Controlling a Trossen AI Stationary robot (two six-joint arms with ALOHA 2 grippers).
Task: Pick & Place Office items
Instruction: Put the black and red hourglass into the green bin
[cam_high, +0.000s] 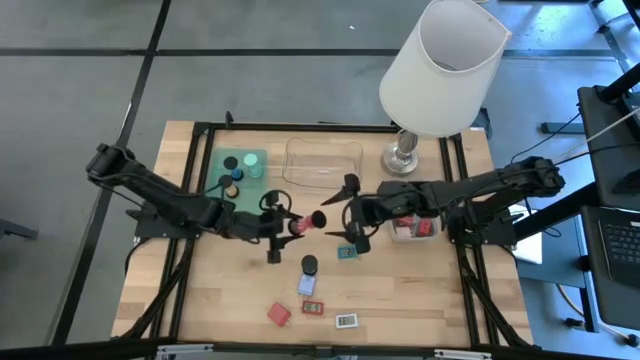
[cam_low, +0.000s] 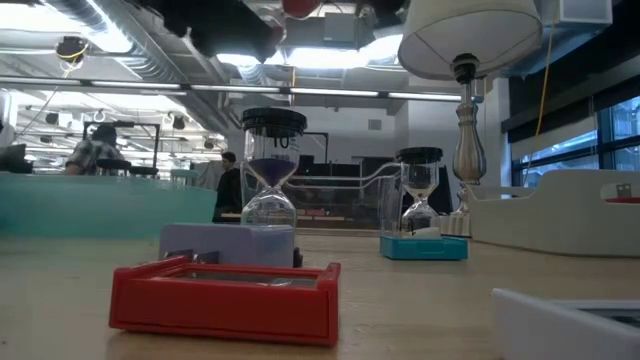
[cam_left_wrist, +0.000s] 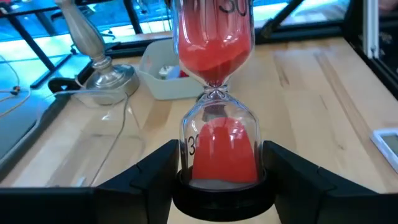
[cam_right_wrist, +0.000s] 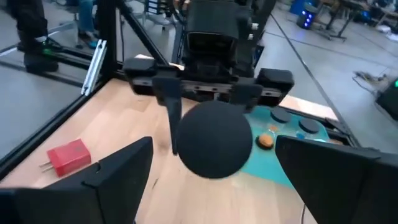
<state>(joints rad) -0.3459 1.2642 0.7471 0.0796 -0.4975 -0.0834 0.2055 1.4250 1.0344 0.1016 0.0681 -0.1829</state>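
Note:
A sand timer with red sand (cam_high: 300, 225) and black end caps hangs above the middle of the table, lying about level, with my left gripper (cam_high: 278, 226) shut on it. In the left wrist view the red timer (cam_left_wrist: 216, 74) reaches away from the fingers. Its free black cap (cam_right_wrist: 214, 146) faces my right gripper (cam_high: 340, 212), which is open. The right gripper's fingers (cam_right_wrist: 118, 174) stand on either side of that cap, short of it. Other office items lie on the table nearer the front edge. My left gripper pinches the timer's near black end cap (cam_left_wrist: 221, 193) between its two fingers, one finger (cam_left_wrist: 155, 177) on each side. It comes about level from the table's left. The timer sticks out past the fingers toward the table's right, lifted clear of the table.
On the table stand a black-capped timer (cam_high: 309, 265), a teal-based timer (cam_high: 347, 252), a blue block (cam_high: 307, 285), a red block (cam_high: 279, 314) and two small labelled rectangles (cam_high: 346, 321). At the back are a green tray (cam_high: 225, 155), a clear tray (cam_high: 322, 160) and a lamp (cam_high: 440, 70). A pale tray (cam_high: 410, 228) lies under my right arm.

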